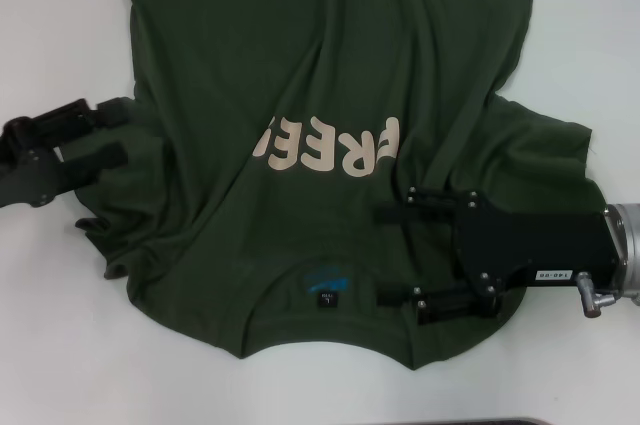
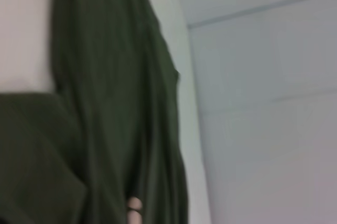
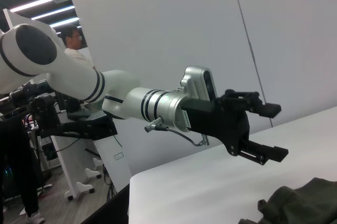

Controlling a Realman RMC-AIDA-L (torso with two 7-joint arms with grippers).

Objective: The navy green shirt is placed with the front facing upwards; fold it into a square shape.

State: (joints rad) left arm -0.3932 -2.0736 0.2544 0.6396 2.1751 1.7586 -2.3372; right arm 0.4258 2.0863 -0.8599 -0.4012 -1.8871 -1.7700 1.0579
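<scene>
We see the large dark olive-green cotton T-shirt (image 1: 300, 95) lying front up on the white table (image 1: 60, 365), its collar and small black neck label (image 1: 325, 299) toward the robot and its cream block letters (image 1: 330, 147) mid-chest. Our left gripper (image 1: 105, 135) sits at the shirt's left edge by the sleeve, fingers parted. Our right gripper (image 1: 395, 255) hovers over the shoulder beside the collar, jaws spread and holding nothing.

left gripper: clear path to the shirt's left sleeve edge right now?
Probably yes. The left gripper sits open at the navy green shirt's left edge, on the white table, with nothing between them. The right gripper is over the opposite shoulder, out of its way.
</scene>
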